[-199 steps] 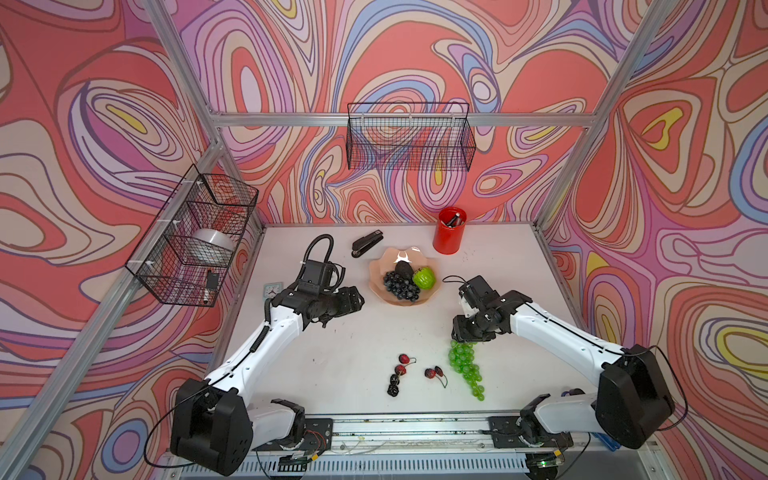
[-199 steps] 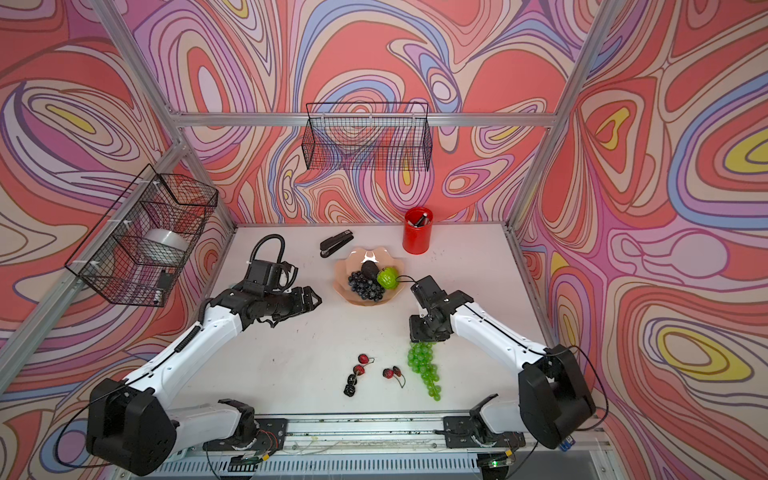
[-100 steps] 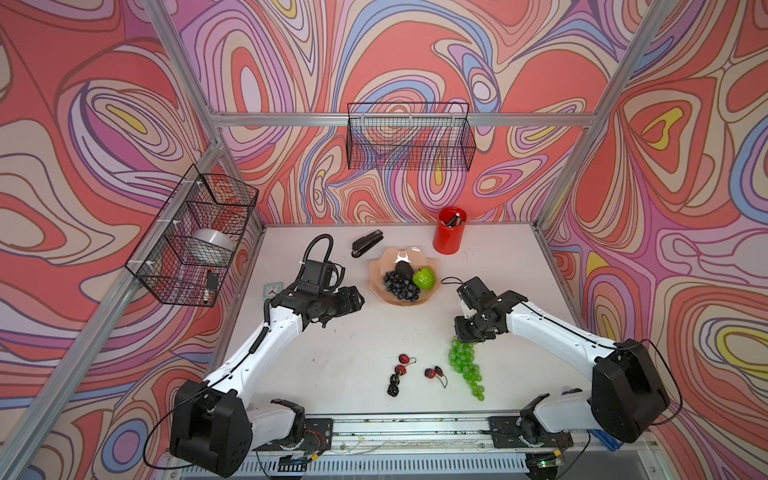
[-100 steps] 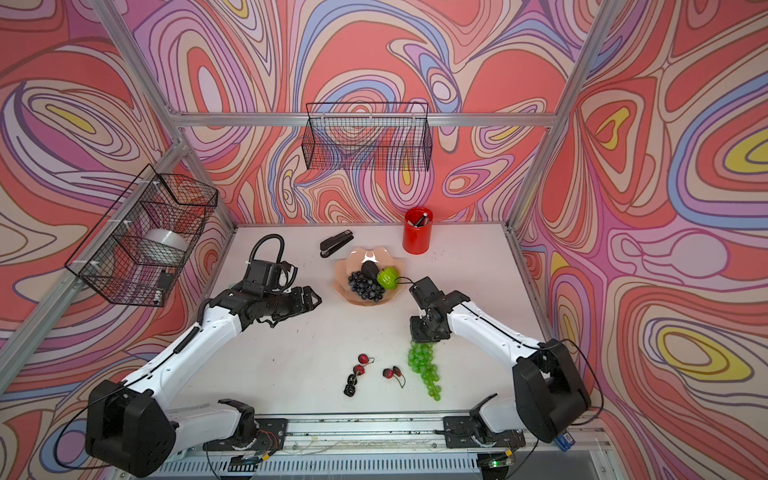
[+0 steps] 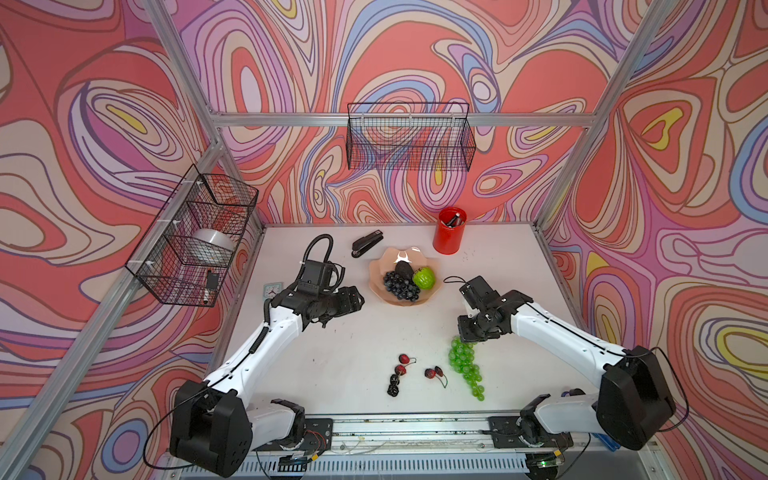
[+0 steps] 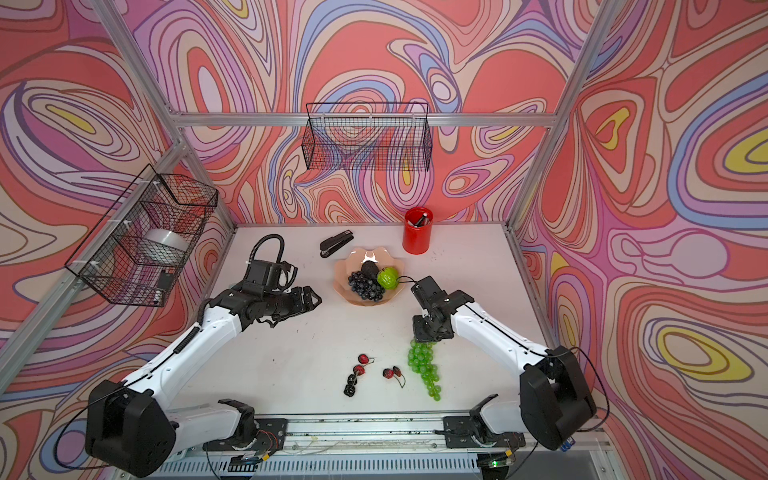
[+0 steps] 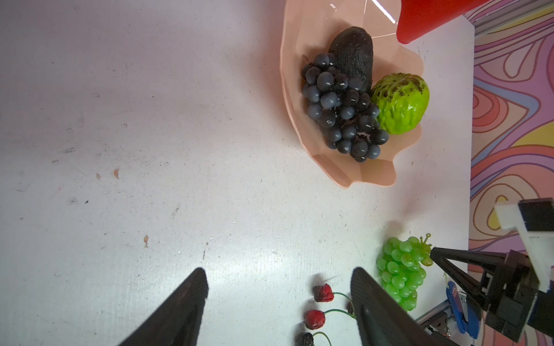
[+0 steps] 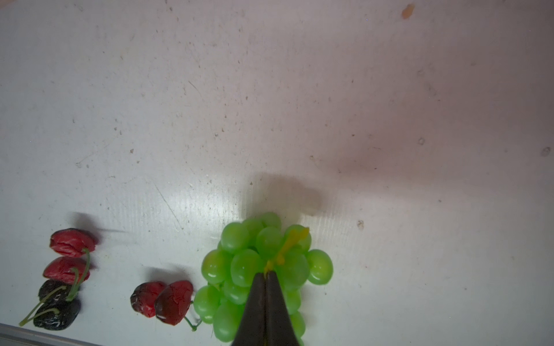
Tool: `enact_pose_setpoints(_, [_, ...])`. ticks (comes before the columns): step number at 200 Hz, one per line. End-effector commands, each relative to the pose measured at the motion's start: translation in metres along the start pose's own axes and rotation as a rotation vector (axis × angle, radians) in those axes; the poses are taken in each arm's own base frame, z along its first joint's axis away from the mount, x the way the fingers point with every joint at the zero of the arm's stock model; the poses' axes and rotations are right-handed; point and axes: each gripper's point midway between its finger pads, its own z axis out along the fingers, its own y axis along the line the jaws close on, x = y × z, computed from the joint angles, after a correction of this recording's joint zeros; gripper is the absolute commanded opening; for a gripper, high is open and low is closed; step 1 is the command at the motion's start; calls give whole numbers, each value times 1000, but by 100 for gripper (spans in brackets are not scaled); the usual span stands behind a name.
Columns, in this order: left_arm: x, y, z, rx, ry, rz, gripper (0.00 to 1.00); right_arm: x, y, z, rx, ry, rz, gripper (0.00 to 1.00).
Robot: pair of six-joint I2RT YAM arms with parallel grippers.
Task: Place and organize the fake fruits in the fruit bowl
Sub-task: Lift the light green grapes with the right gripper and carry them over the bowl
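The peach-pink fruit bowl (image 5: pixel 376 286) (image 6: pixel 340 286) (image 7: pixel 374 179) holds a dark purple grape bunch (image 5: pixel 400 286) (image 7: pixel 341 110), a dark avocado (image 5: pixel 403 269) (image 7: pixel 353 54) and a lime-green round fruit (image 5: pixel 424 277) (image 7: pixel 400 103). The green grape bunch (image 5: pixel 463 363) (image 6: pixel 424 368) (image 8: pixel 239 263) lies on the table; my right gripper (image 5: pixel 467 337) (image 6: pixel 424 338) (image 8: pixel 266 274) is shut on its stem at the top end. Red cherries (image 5: pixel 403 359) (image 8: pixel 72 244) and blackberries (image 5: pixel 392 384) (image 8: pixel 57 313) lie left of the bunch. My left gripper (image 5: pixel 358 297) (image 6: pixel 314 299) (image 7: pixel 278 278) hovers open and empty, left of the bowl.
A red cup (image 5: pixel 449 237) stands behind the bowl, with a black stapler (image 5: pixel 366 242) to its left. A small clock (image 5: pixel 272 289) lies by the left wall. Wire baskets hang on the back wall (image 5: pixel 409 141) and the left wall (image 5: pixel 195 237).
My right gripper has closed its jaws on the stem of the green grape bunch. The left arm has stayed where it was, still open.
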Motion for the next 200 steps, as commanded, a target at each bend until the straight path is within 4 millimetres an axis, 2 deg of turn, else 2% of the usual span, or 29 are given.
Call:
enact_pose_setpoints(1, [-2,0,1,6,-4,-9,78,-6,0,-16,9,-38,-14,0])
enact_pose_setpoints(48, [-4,-1,2,9,-8,-6,78,-19,17,-41,-80,-85,-7,0])
enact_pose_setpoints(89, [-4,-2,-3,8,-23,-3,78,-39,40,-81,-186,-148,-10,0])
enact_pose_setpoints(132, [-5,-1,-11,1,-45,0,78,-68,61,-135,-262,-246,-50,0])
enact_pose_setpoints(153, [-7,-3,-12,4,-49,3,78,-87,75,-160,-294,-277,-111,0])
enact_pose_setpoints(177, [-9,-3,-15,0,-62,6,78,-118,98,-193,-353,-347,-182,0])
enact_pose_setpoints(200, [-10,-2,-17,-4,-73,2,78,-150,123,-211,-417,-411,-233,0])
